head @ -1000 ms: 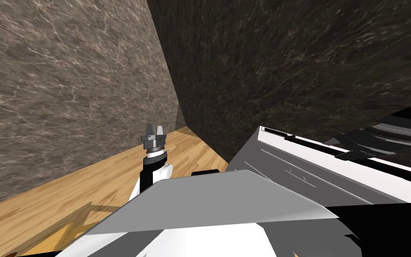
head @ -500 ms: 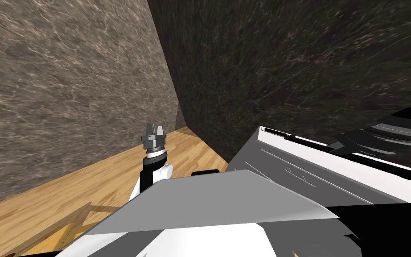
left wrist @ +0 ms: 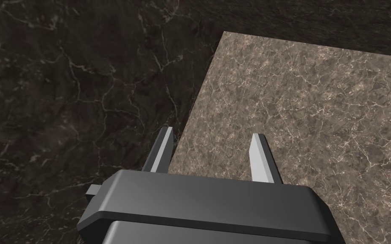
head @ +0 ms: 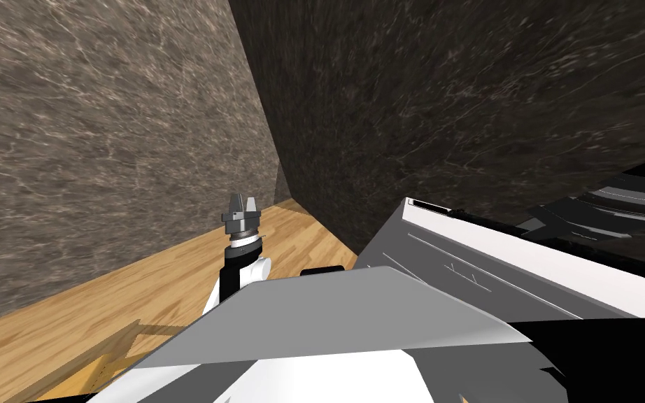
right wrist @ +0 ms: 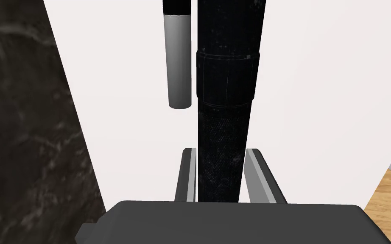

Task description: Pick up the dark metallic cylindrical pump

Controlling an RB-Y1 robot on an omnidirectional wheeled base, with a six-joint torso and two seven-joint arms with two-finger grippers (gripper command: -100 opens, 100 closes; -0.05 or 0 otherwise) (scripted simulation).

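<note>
The pump (right wrist: 226,127) is a long black cylinder with a ribbed collar, and it runs straight out from my right gripper (right wrist: 221,151). That gripper's two fingers press the pump's sides near its lower end, so it is shut on the pump. Behind the pump lies a flat white surface (right wrist: 317,84). A shorter grey tube (right wrist: 179,63) runs alongside the pump, apart from the fingers. My left gripper (head: 243,201) is raised over the wooden floor, away from the pump. In the left wrist view the left gripper (left wrist: 212,132) stands open with nothing between its fingers.
A white-topped grey unit (head: 524,255) stands at my right, against a dark marbled wall (head: 454,105). A lighter marbled wall (head: 104,140) closes the left side, and the two meet in a corner ahead. Wooden floor (head: 139,294) runs along the left wall.
The dark parts of my right arm over the white top have shifted slightly upward and away. My left arm has not moved.
</note>
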